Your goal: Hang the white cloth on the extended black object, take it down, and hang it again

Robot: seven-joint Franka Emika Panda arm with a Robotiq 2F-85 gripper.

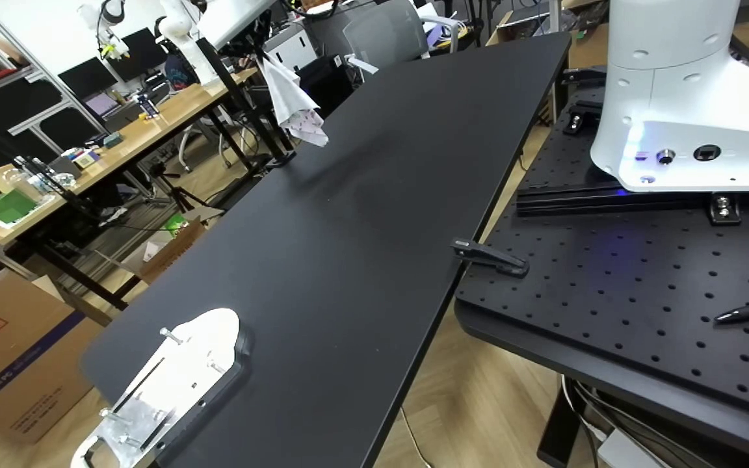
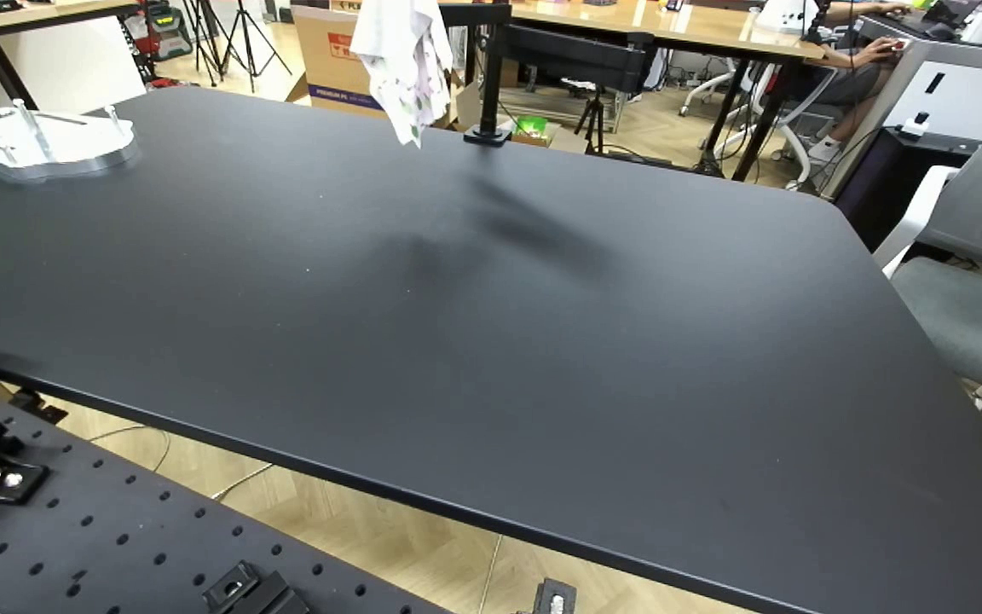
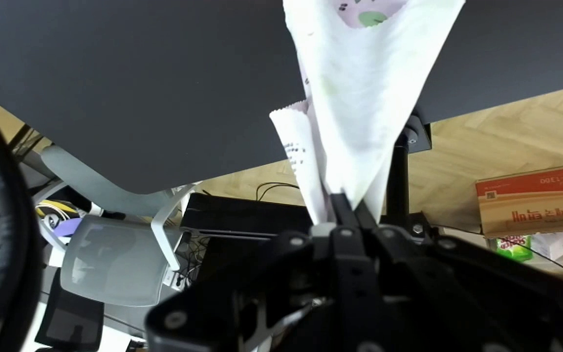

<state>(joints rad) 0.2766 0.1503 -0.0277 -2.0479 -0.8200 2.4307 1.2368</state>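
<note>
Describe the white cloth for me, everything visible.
The white cloth looks like thin, soft fabric, with a pinkish print, green and dark marks, and a finely jagged edge. The end effector pinches it at its upper part, where it bunches tightly; from there it hangs in loose folds to an uneven, pointed bottom, seen against the edge of the table in both exterior views. Whether it also touches the extended black object nearby isn't clear.

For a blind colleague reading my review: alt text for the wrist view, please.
A black two-fingered gripper pinches the gathered end of a white fabric cloth partly printed pink and green, seen against a flat black tabletop. A slim black pole stands at the tabletop's edge, just right of that end.
</note>
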